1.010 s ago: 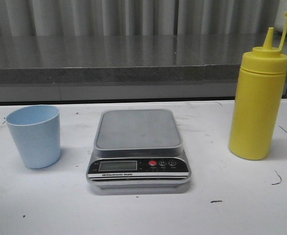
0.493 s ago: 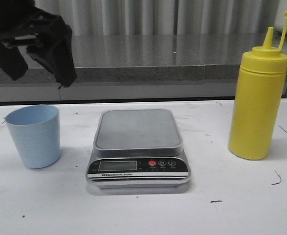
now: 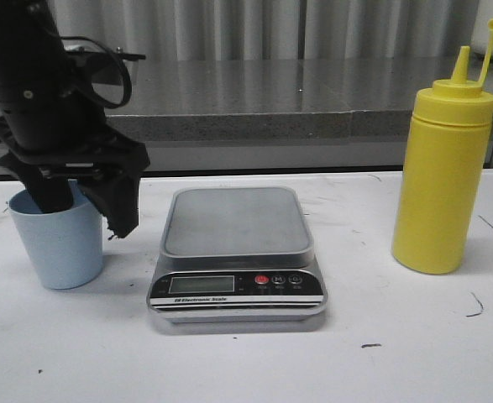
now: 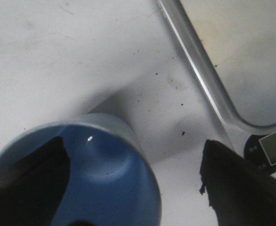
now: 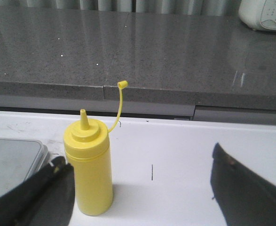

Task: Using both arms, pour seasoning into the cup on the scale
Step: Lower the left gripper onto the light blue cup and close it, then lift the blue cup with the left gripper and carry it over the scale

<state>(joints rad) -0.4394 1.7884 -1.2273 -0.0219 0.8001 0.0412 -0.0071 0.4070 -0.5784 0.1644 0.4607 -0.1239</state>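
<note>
The pale blue cup (image 3: 60, 243) stands on the white table, left of the scale (image 3: 233, 222). My left gripper (image 3: 85, 206) is open at the cup's rim, with one finger inside the cup and the other outside, between cup and scale. The left wrist view shows the cup's inside (image 4: 105, 179), my left gripper (image 4: 133, 188) and the scale's corner (image 4: 241, 56). The yellow seasoning bottle (image 3: 442, 176) stands upright right of the scale, cap hanging off on its tether. My right gripper (image 5: 142, 202) is open and empty, with the bottle (image 5: 88, 174) ahead near one finger. It is out of the front view.
The scale's platform is bare, and its corner shows in the right wrist view (image 5: 11, 160). A grey stone ledge (image 3: 313, 101) runs along the table's far edge. A white device (image 5: 264, 14) sits on the ledge at the far right.
My left arm came into view from the upper left and dropped down to the cup; one finger now sits inside the cup. Cup, scale and bottle have not moved.
</note>
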